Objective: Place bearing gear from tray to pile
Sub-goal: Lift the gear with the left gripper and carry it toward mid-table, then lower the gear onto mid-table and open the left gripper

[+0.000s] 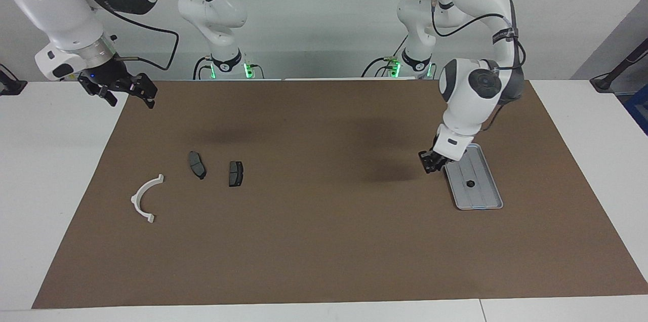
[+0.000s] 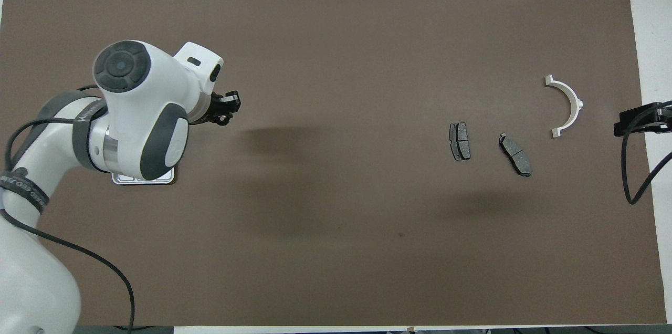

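The silver-grey tray point(image 1: 482, 169) lies at the left arm's end of the mat; in the overhead view only a corner of the tray point(image 2: 143, 179) shows under the arm. One small dark bearing gear point(image 1: 470, 184) rests on its floor. My left gripper point(image 1: 429, 165) point(image 2: 227, 113) hangs over the mat just beside the tray, shut on a small dark round part point(image 2: 224, 121) that looks like another bearing gear. The pile lies toward the right arm's end: a white half-ring bracket point(image 1: 135, 199) point(image 2: 577, 103) and two brake pads point(image 1: 197, 165) point(image 1: 236, 173). My right gripper point(image 1: 126, 91) waits open.
A brown mat point(image 1: 324, 241) covers most of the white table. The right gripper point(image 2: 638, 119) sits above the mat's edge at the right arm's end, with its black cable point(image 2: 632, 176) hanging beside it. The two brake pads point(image 2: 460, 141) point(image 2: 515, 154) lie apart from each other.
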Robot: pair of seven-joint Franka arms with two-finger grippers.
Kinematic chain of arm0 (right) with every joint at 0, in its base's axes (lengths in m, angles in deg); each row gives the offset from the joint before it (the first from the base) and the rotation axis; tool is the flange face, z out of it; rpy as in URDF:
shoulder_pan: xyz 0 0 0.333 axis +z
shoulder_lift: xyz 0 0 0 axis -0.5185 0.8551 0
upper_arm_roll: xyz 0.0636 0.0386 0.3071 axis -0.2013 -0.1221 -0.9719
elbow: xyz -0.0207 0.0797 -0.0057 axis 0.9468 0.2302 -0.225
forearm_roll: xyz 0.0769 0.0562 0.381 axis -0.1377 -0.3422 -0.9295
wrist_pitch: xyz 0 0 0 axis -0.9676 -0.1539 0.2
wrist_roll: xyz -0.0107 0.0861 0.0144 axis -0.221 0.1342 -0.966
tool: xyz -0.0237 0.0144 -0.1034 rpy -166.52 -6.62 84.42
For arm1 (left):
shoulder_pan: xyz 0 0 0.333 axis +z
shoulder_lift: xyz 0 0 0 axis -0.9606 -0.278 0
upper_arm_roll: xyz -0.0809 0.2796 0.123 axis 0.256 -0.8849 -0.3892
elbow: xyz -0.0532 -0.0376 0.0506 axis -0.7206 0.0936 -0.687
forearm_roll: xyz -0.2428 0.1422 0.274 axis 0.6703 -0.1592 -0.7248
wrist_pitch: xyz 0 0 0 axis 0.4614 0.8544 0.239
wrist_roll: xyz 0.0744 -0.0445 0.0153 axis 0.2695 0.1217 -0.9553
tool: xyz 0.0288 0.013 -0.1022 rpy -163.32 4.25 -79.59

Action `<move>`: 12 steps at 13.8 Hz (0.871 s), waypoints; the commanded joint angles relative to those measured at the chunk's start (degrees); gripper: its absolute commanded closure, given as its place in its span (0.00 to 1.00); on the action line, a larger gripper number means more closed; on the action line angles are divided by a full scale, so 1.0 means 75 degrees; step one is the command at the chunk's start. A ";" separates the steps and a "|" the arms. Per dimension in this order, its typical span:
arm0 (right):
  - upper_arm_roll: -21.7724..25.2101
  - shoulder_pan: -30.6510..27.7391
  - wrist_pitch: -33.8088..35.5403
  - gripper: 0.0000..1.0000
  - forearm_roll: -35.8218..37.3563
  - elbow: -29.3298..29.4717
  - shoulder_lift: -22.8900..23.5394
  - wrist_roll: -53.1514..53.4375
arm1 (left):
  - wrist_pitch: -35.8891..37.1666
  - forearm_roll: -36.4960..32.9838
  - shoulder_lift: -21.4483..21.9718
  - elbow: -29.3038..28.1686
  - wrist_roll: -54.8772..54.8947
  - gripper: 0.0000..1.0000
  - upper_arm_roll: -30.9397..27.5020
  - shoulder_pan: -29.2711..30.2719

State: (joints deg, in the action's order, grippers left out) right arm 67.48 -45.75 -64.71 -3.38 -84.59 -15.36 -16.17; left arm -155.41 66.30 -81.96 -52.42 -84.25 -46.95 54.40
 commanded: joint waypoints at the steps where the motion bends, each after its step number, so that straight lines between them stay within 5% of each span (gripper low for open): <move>1: -0.0040 -0.0243 -0.0216 0.00 -0.0042 -0.0191 -0.0154 -0.0402 | 0.0353 0.0074 -0.0618 0.0973 -0.1250 0.94 -0.0134 -0.0894; 6: -0.0040 -0.0326 -0.0240 0.00 -0.0019 -0.0191 -0.0154 -0.0391 | 0.0856 0.0075 -0.2014 0.2778 -0.2766 0.94 -0.0158 -0.2197; 12: -0.0040 -0.0255 -0.0228 0.00 -0.0019 -0.0284 -0.0201 -0.0225 | 0.0413 0.0134 -0.2483 0.2607 -0.3106 0.94 -0.0158 -0.2736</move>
State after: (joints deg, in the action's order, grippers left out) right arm 67.50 -47.32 -65.11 -3.38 -84.61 -15.36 -17.26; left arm -150.97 66.79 -99.15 -32.43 -106.36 -46.96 35.64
